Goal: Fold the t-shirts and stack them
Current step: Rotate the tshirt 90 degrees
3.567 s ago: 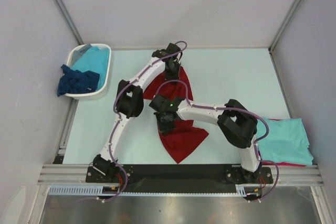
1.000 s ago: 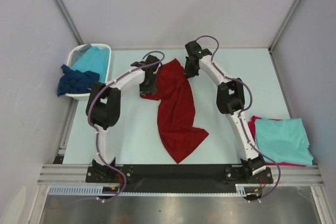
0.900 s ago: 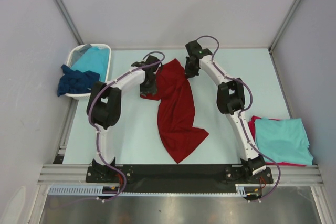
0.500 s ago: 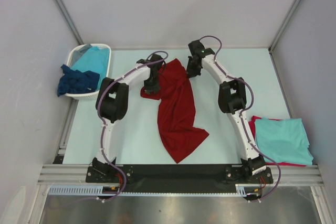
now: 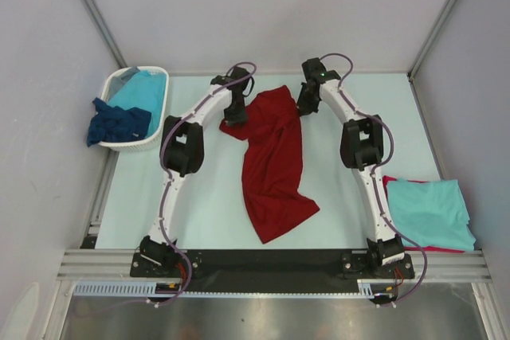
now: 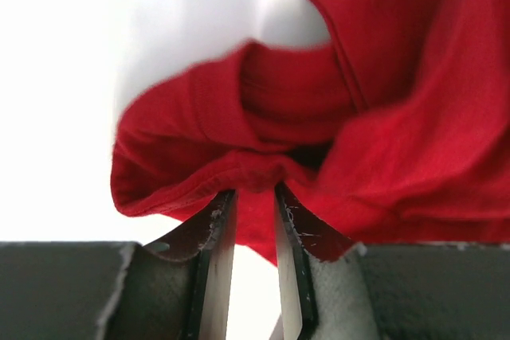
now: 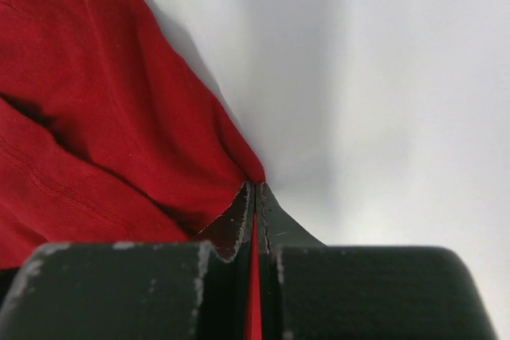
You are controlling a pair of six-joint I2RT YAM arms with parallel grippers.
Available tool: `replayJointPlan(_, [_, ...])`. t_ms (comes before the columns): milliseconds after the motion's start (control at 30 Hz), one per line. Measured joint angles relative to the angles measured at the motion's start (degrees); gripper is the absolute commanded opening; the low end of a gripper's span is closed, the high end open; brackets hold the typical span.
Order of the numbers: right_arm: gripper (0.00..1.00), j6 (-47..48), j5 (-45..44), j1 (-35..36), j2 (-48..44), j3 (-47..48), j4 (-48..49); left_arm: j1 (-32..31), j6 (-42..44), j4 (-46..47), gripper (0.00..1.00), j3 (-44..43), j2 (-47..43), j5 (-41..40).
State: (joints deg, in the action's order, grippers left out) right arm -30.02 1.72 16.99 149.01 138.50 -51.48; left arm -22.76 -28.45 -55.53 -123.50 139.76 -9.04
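Pulled slightly rightward at the top from before, the one soft, wrinkled dark red t-shirt (image 5: 275,161) is being pinched by the right claw (image 7: 255,190).

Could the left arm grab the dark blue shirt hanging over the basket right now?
Probably yes. The left hand is parted over the dark red shirt, so it is empty. The table between it and the dark blue shirt looks bare, so it likely could.
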Motion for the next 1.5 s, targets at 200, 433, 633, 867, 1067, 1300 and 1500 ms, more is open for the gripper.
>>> replayJointPlan(200, [0.0, -0.4, -1.3, -2.5, -1.5, -2.3, -0.5, 2.5, 0.0, -1.2, 0.31, -12.4, 5.7, 2.2])
replayJointPlan(433, [0.0, -1.0, -2.5, -6.5, -3.0, -4.1, -1.0, 4.2, 0.1, -0.3, 0.31, -15.0, 6.3, 5.4])
replayJointPlan(633, [0.0, -1.5, -2.9, -9.2, -3.2, -4.2, -1.0, 4.7, 0.7, -0.3, 0.32, -15.0, 8.1, 7.2])
replayJointPlan(867, [0.09, -1.5, -1.6, -11.5, -3.2, -2.8, -1.4, 5.5, 1.3, -0.1, 0.32, -15.0, 8.5, 9.3])
replayJointPlan(1067, [0.66, -1.1, -2.9, -10.8, -5.5, -4.4, -1.3, 5.4, 1.3, 2.0, 0.41, -4.8, 1.6, 7.0])
replayJointPlan(1300, [0.71, -0.6, -7.6, -4.3, -27.1, -22.0, 1.6, 0.7, 1.0, 5.4, 0.44, 9.1, -19.9, 3.7])
replayJointPlan(1500, [0.36, -1.6, -11.7, 6.6, -54.2, -46.4, 7.8, -9.5, -0.5, 12.7, 0.53, 28.7, -42.1, 0.5])
